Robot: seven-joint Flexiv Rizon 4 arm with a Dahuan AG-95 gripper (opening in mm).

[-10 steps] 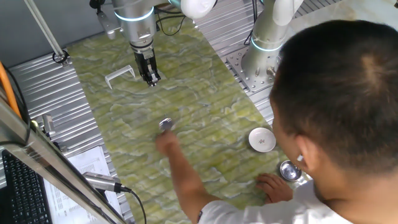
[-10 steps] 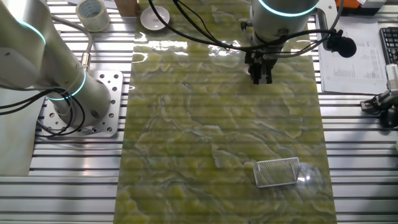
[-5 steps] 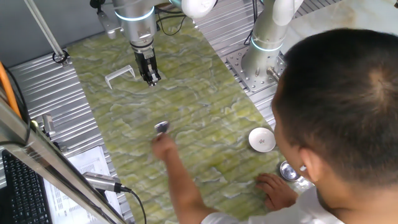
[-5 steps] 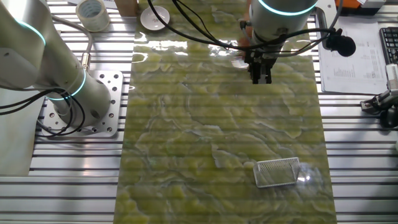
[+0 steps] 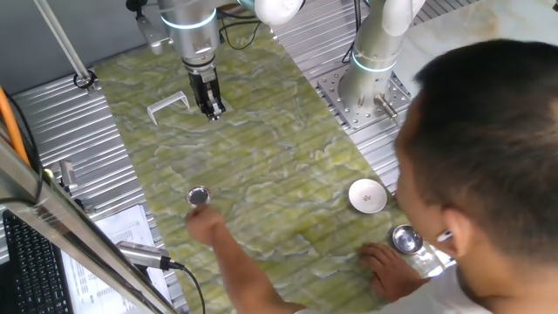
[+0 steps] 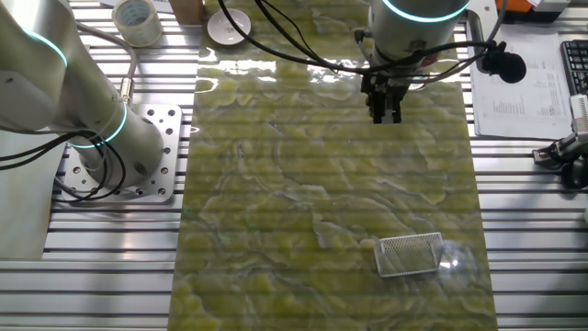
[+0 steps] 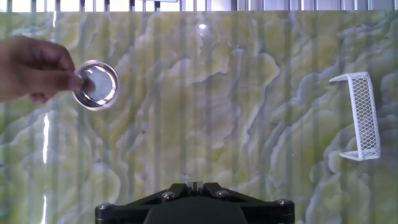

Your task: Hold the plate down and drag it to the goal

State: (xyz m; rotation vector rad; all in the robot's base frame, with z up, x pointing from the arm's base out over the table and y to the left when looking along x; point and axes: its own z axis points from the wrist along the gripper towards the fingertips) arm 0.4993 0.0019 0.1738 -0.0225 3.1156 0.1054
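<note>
The plate [image 5: 199, 196] is a small shiny silver dish on the green mat, with a person's hand [image 5: 209, 228] on it. In the hand view the plate [image 7: 96, 84] lies at the upper left, with the person's fingers [image 7: 37, 67] on its left rim. The goal [image 5: 168, 106] is a thin white U-shaped frame just left of my gripper [image 5: 213, 111]; it also shows in the hand view [image 7: 359, 116] and in the other fixed view [image 6: 411, 255]. My gripper [image 6: 385, 115] hangs above the mat, shut and empty, far from the plate. Its fingers [image 7: 194, 185] are pressed together.
A larger white dish [image 5: 367, 195] and a steel bowl [image 5: 405, 238] sit at the mat's right edge by the person's other hand [image 5: 384, 262]. The person's head [image 5: 488, 157] fills the right side. A second arm's base [image 5: 373, 70] stands beside the mat. A tape roll [image 6: 136, 20] lies off the mat.
The person's hand has carried the plate from the middle of the mat towards its left edge. My gripper has not moved.
</note>
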